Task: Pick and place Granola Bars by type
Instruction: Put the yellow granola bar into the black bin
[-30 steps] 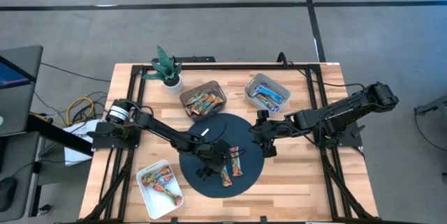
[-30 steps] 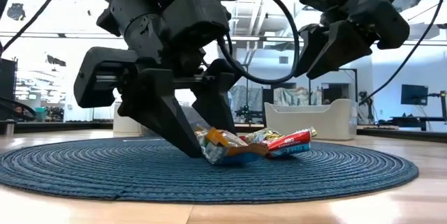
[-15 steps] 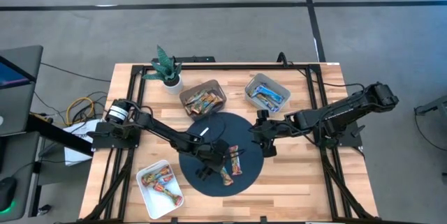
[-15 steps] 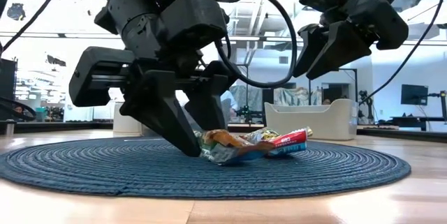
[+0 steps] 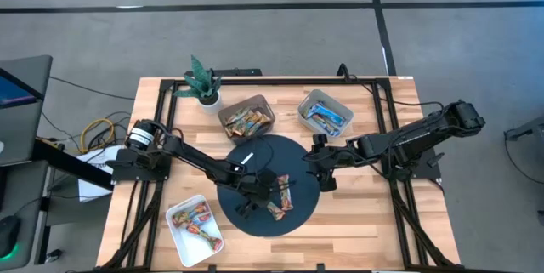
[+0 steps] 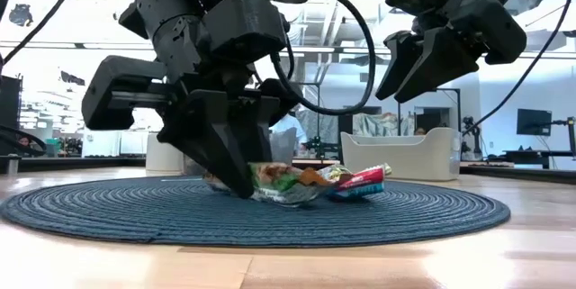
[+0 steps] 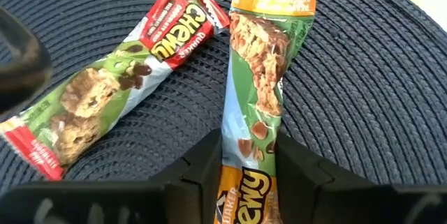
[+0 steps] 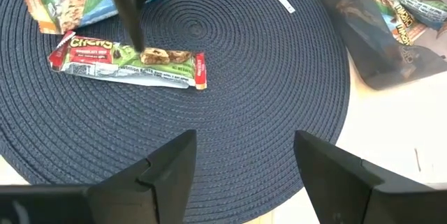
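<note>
On the round dark mat [image 5: 255, 158] in the middle of the worktop [image 5: 357, 222], the left tool [image 7: 244, 165] is down at the mat, its fingers [image 7: 199, 165] on either side of the orange bar [image 7: 257, 91], pinching its lower end, while the rest of the wrapper lies flat on the weave. Just beside it lies the red bar [image 7: 105, 91], apart from the tool and angled away; in the low view both bars sit together at the fingertips, the red one [image 6: 362, 181] on the far side. The right tool [image 8: 241, 155] hangs above the mat's edge with its fingers spread and nothing between them. Three bins stand around the mat: a dark one [image 5: 265, 105] behind it holding mixed bars, a grey one [image 5: 303, 107] further right with blue bars, and a white tray [image 5: 174, 230] at the near left corner with more bars. A small potted plant [image 5: 204, 82] stands at the back, and a white strip [image 5: 246, 157] lies on the mat
</note>
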